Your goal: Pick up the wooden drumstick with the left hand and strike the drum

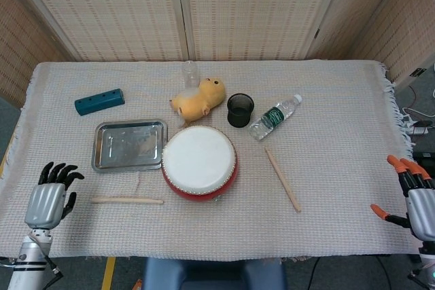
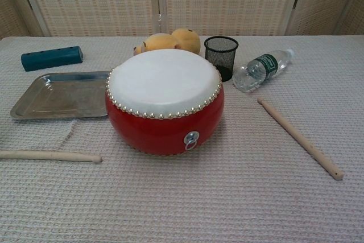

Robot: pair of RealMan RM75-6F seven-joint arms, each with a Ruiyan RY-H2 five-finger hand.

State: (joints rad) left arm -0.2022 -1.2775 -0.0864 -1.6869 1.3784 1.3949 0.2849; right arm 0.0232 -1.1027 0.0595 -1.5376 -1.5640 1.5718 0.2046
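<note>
Head view — drumstick (image 1: 127, 200) beside left hand (image 1: 49, 197)

Red drum (image 2: 165, 123) (white skin), teal block (image 2: 51, 57).

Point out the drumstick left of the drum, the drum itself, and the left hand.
drumstick (image 1: 127, 200): head view, middle of the shaft.
drum (image 2: 163, 78): chest view, centre of the white skin.
left hand (image 1: 49, 198): head view, silver back of the hand.

We count two wooden drumsticks (image 1: 127, 200) (image 1: 282, 178) and one drum (image 1: 199, 161). We also see one metal tray (image 1: 129, 145), one teal block (image 1: 99, 101), one plush toy (image 1: 198, 98), one mesh cup (image 1: 240, 110) and one water bottle (image 1: 274, 116).
</note>
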